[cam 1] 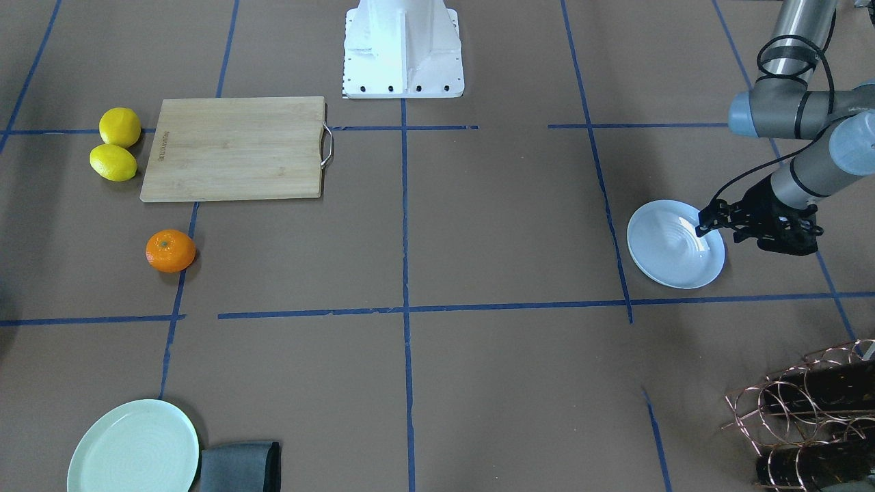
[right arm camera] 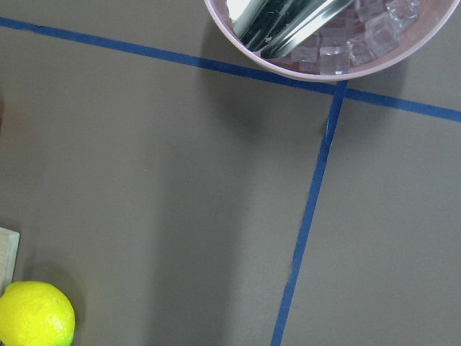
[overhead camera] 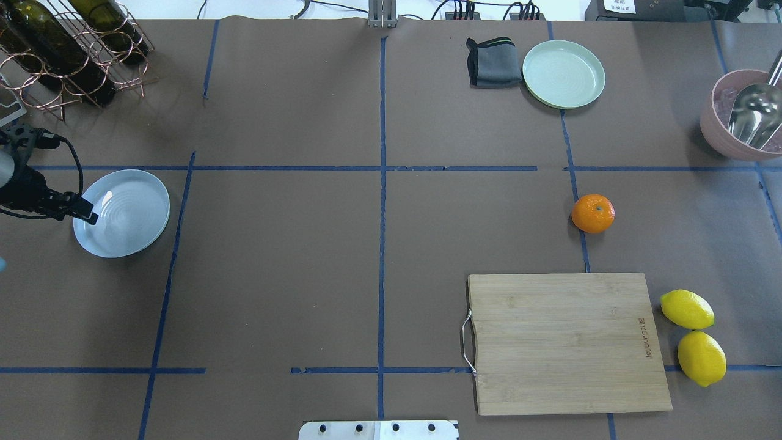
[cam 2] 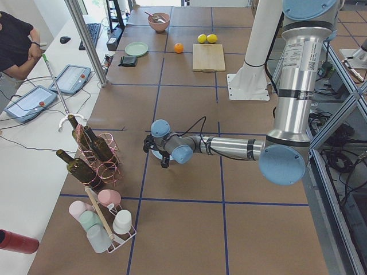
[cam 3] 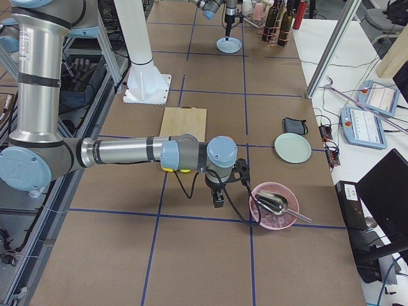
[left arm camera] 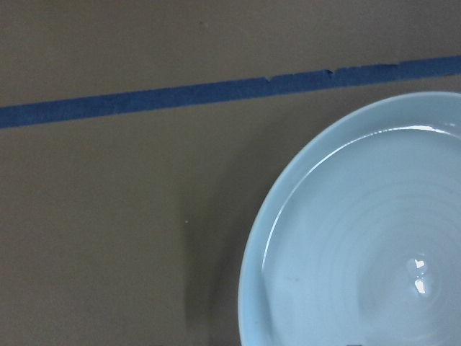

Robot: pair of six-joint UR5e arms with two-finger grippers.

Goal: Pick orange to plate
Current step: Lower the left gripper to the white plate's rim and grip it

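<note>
Black and low, the left hand (cam 1: 704, 224) hangs at the rim of the plate (cam 1: 666, 263). Its jaws are spread. The plate is bare. The orange (cam 1: 170, 251) lies on the table (cam 1: 478, 225) well apart from the plate, toward the opposite end. The right hand (cam 3: 218, 199) hangs even farther from the plate, its jaws likewise spread. Nothing looks done yet: grasping, carrying and placing all remain.

A pale blue ridged plate (left arm camera: 360, 238) lies on the brown desk (left arm camera: 108, 238), near a blue tape line (left arm camera: 180, 94).
</note>
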